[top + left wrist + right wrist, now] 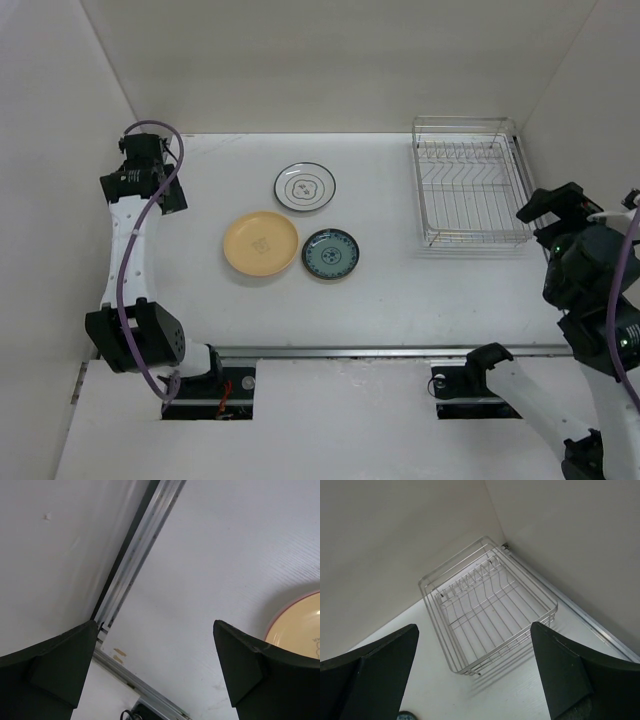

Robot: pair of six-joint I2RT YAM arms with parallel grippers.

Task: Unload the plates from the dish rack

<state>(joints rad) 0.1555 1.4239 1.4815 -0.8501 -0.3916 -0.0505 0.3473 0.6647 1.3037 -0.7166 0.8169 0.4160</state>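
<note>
In the far right corner of the tabletop, the silver wire dish rack, with its row of upright slots toward the far side. Well to its left, flat on the tabletop, three plates: a white plate with grey rings farthest back, a yellow-orange plate nearer and further left, a smaller teal plate just beside it on the right, rims close or touching. Left jaws spread wide, gripping nothing, raised near the left wall, with the yellow-orange plate's edge at the right of the left wrist view. Right jaws likewise wide apart, gripping nothing, raised near the rack's near right corner and facing the rack.
</note>
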